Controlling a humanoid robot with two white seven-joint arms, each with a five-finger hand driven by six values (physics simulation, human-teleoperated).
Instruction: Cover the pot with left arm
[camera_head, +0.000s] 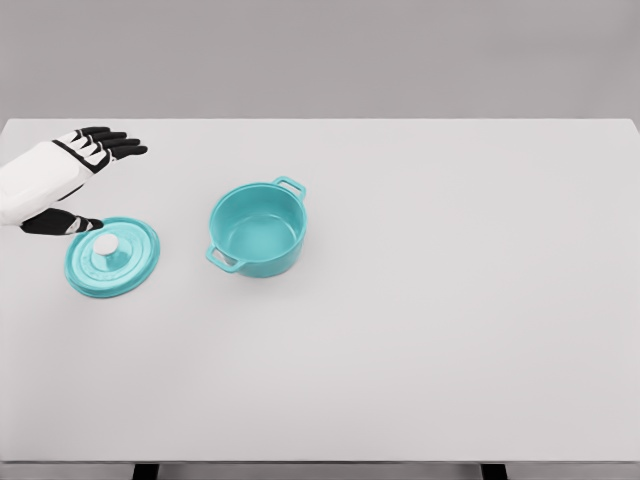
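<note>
A teal pot (257, 228) with two side handles stands uncovered a little left of the table's middle, its inside bare. Its round teal lid (112, 258) with a white knob (106, 245) lies flat on the table to the pot's left. My left hand (88, 178) hovers just behind and left of the lid, white with black fingers (112, 143) spread and the thumb (60, 223) pointing toward the lid's rim. It holds nothing. The right arm is out of view.
The white table (450, 300) fills the view, its front edge near the bottom. Only the pot and lid lie on it.
</note>
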